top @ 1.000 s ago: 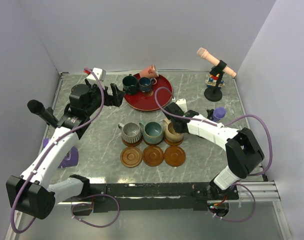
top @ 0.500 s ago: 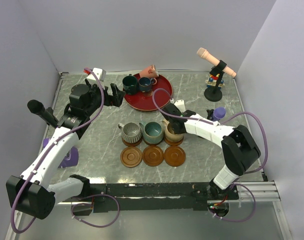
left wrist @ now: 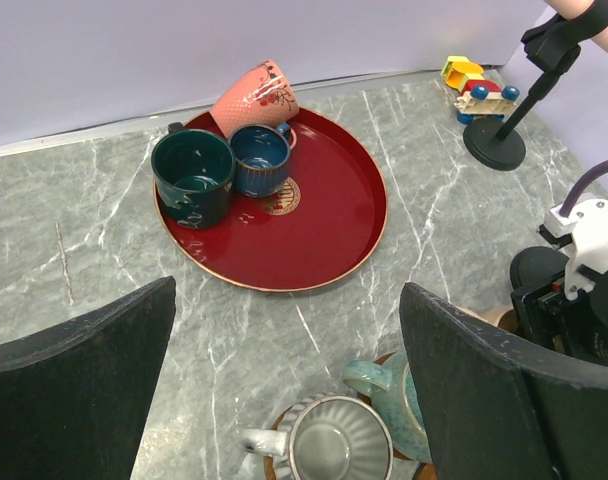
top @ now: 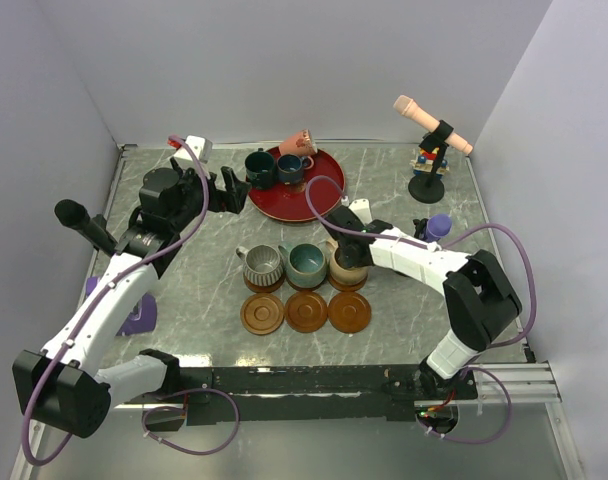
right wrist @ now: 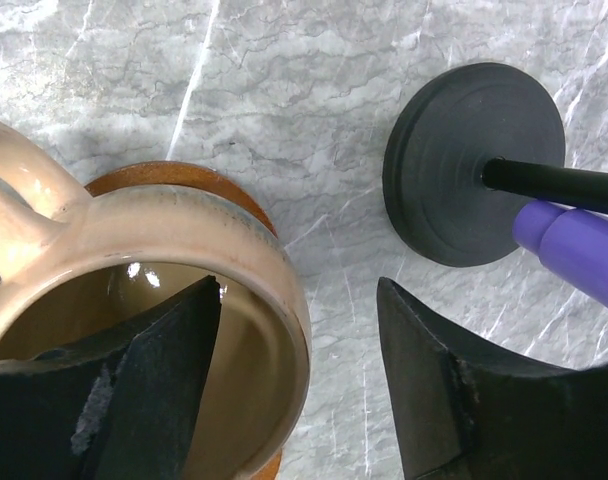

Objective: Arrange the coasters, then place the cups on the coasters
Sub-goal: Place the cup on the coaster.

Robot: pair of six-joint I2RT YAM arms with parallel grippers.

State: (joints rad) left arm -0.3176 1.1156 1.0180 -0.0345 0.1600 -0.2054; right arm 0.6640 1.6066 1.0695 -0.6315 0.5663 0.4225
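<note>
Three bare brown coasters (top: 306, 311) lie in a front row. Behind them, the grey ribbed cup (top: 263, 265), the teal cup (top: 306, 263) and the beige cup (top: 344, 262) each stand on a coaster. My right gripper (top: 342, 243) is open astride the beige cup's (right wrist: 134, 225) rim, one finger inside the cup and one outside, with a gap on both sides. The dark green cup (top: 259, 167), dark blue cup (top: 291, 169) and tilted pink cup (top: 297, 143) sit on the red plate (top: 314, 200). My left gripper (top: 224, 190) hangs open and empty left of the plate.
A purple microphone (top: 439, 225) on a black round base (right wrist: 474, 160) stands close to the right of the beige cup. A peach microphone (top: 432, 125) on a stand and toy blocks (top: 427, 160) are at the back right. A black microphone (top: 82, 222) stands at the left.
My right gripper has opened off the beige cup's rim, and the cup stays on its coaster. The left arm has not moved.
</note>
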